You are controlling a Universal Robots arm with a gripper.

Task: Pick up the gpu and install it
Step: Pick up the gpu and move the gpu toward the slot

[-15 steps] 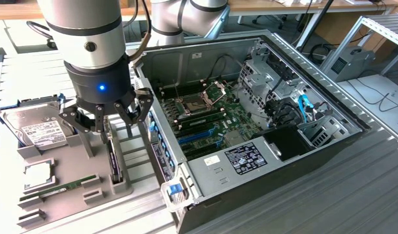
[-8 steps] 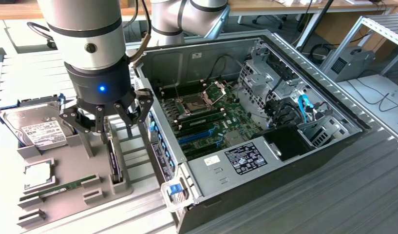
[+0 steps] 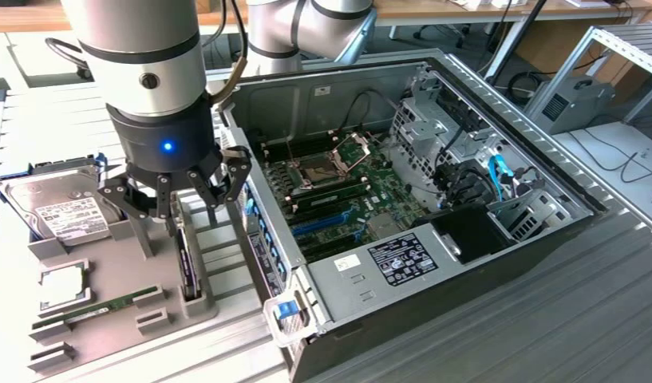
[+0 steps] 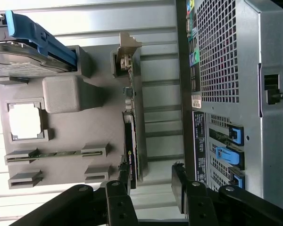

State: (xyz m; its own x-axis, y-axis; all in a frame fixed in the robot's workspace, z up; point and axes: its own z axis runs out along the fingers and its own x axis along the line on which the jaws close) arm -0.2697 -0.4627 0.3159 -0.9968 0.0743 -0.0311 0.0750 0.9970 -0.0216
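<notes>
I found the gripper [image 3: 187, 206] above the gray rack [image 3: 104, 271], jaws apart and holding nothing, fingers either side of the gpu [image 3: 188, 259]; gpu stood on edge in its rack slot, just beside the open computer case [image 3: 496, 263]; hard drive [image 3: 57, 209] on the rack's far side.

The gripper [image 4: 151, 169] held its 2 black fingers [image 4: 178, 186] spread wide. The gpu [image 4: 130, 136] stood on edge in a slot of the gray tray [image 4: 66, 136]. Its near end was in the gap just beside 1 finger, and its silver bracket [image 4: 126, 52] was at the far end. The tray also carried a hard drive [image 4: 19, 70], a processor chip [image 4: 24, 121] in a square recess and a green memory stick [image 4: 52, 154]. The computer case [image 4: 226, 70] with blue clips [image 4: 225, 153] sat beside the tray.
</notes>
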